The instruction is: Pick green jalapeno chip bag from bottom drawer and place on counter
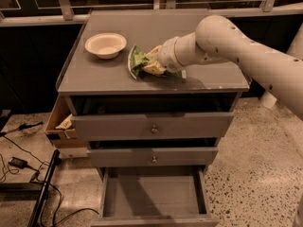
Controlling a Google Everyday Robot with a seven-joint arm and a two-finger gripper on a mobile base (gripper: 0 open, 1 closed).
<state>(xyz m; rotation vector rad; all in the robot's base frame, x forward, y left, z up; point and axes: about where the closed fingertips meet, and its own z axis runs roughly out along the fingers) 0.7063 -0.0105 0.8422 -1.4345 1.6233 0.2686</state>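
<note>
The green jalapeno chip bag point(138, 60) stands on edge on the counter point(104, 79), near the middle, its whitish end to the left. My gripper point(154, 66) reaches in from the right and is opening at the bag's right side, low over the counter top. The bottom drawer point(151, 197) is pulled open below, its flat grey floor bare.
A white bowl point(105, 45) sits on the counter just left of the bag. The two knobbed drawers point(152, 126) stand slightly ajar. A cardboard box point(59, 124) stands at the cabinet's left side. Cables point(19, 162) and a dark bar lie on the floor at the left.
</note>
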